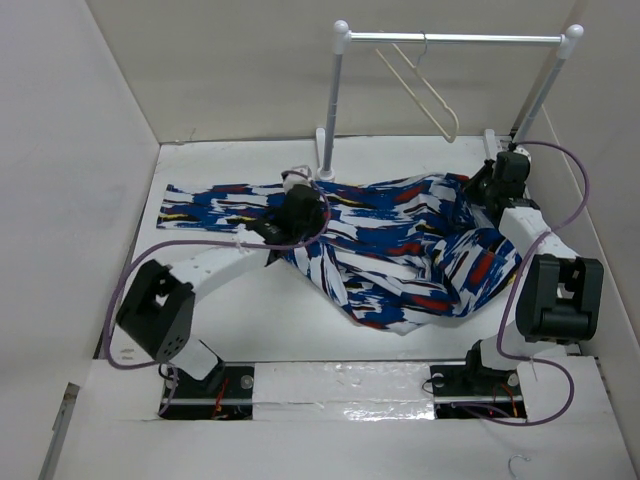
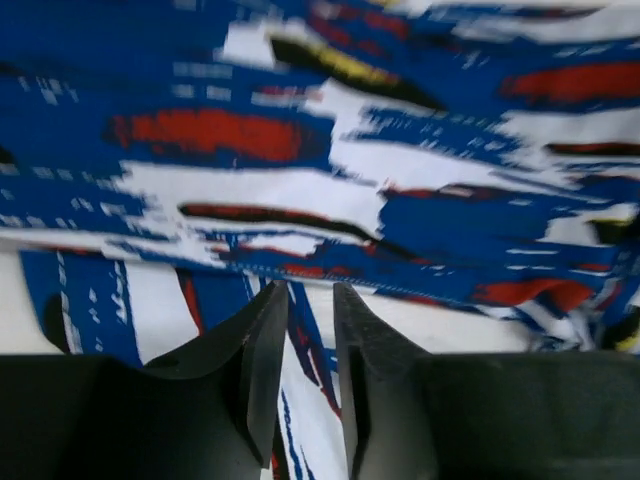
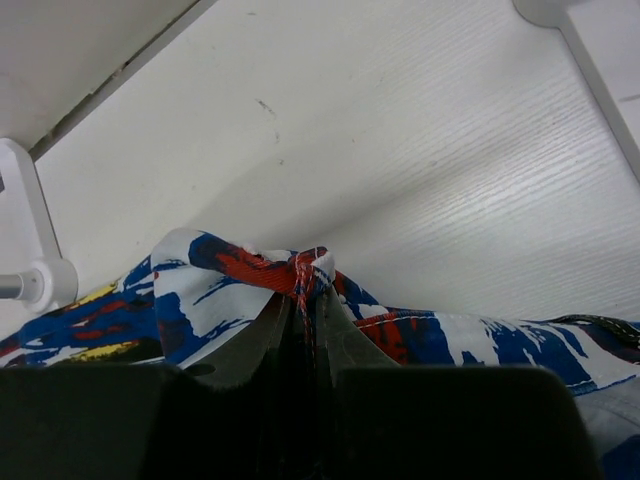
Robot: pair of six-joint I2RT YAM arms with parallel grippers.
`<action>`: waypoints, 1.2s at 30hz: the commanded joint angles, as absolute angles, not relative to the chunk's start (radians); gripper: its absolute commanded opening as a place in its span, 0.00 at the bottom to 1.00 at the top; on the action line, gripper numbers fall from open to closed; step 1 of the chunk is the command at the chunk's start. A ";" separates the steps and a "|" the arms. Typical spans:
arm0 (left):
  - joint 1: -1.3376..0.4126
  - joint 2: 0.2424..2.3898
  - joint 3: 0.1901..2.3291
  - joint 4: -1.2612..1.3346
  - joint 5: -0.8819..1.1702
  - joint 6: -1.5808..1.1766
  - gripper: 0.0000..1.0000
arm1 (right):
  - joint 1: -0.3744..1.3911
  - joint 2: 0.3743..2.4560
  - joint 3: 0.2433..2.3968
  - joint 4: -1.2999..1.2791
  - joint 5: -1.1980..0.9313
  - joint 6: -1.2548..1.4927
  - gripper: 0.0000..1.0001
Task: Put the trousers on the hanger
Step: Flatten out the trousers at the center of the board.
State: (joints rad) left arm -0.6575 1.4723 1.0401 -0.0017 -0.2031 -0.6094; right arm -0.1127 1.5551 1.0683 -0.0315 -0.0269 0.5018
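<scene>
The blue patterned trousers lie crumpled across the middle of the table, one leg stretched out to the left. My left gripper is raised over the inner end of that leg. In the left wrist view its fingers are drawn close together with nothing between them, the cloth lying beyond their tips. My right gripper is at the right end of the trousers. In the right wrist view it is shut on a bunched red and white edge of the fabric. The cream hanger hangs empty from the rail, tilted.
The white-posted garment rail stands at the back, with its left post just behind the trousers and its right post by my right arm. White walls close in the table on the left, the back and the right.
</scene>
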 commanded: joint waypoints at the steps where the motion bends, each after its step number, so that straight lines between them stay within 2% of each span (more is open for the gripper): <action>1: -0.759 1.561 1.049 -0.083 -0.337 -0.578 0.26 | -0.124 1.528 1.065 0.054 -0.060 0.525 0.00; 5: -0.831 1.682 1.178 -0.169 -0.426 -0.568 0.40 | -0.124 1.539 1.062 0.058 -0.095 0.525 0.00; 14: -0.850 1.799 1.227 -0.196 -0.425 -0.551 0.39 | -0.144 1.539 1.055 0.069 -0.129 0.525 0.01; 18: -0.850 1.825 1.232 -0.209 -0.440 -0.548 0.33 | -0.144 1.542 1.055 0.066 -0.126 0.525 0.02; 24: -0.850 1.809 1.186 -0.195 -0.420 -0.554 0.31 | -0.153 1.552 1.062 0.064 -0.144 0.525 0.03; 27: -0.850 1.804 1.174 -0.183 -0.414 -0.558 0.21 | -0.153 1.563 1.068 0.060 -0.160 0.523 0.03; 28: -0.850 1.802 1.172 -0.181 -0.414 -0.561 0.11 | -0.153 1.563 1.065 0.060 -0.160 0.523 0.04; 30: -0.850 1.792 1.164 -0.190 -0.428 -0.571 0.00 | -0.153 1.559 1.060 0.066 -0.158 0.525 0.03; 36: -0.850 1.649 1.050 -0.187 -0.455 -0.618 0.00 | -0.153 1.560 1.060 0.080 -0.169 0.537 0.04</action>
State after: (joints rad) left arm -0.8490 1.7691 1.0935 -0.1680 -0.4076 -0.5869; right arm -0.1497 1.5654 1.0470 -0.0086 -0.1417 0.5156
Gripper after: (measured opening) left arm 0.007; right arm 0.135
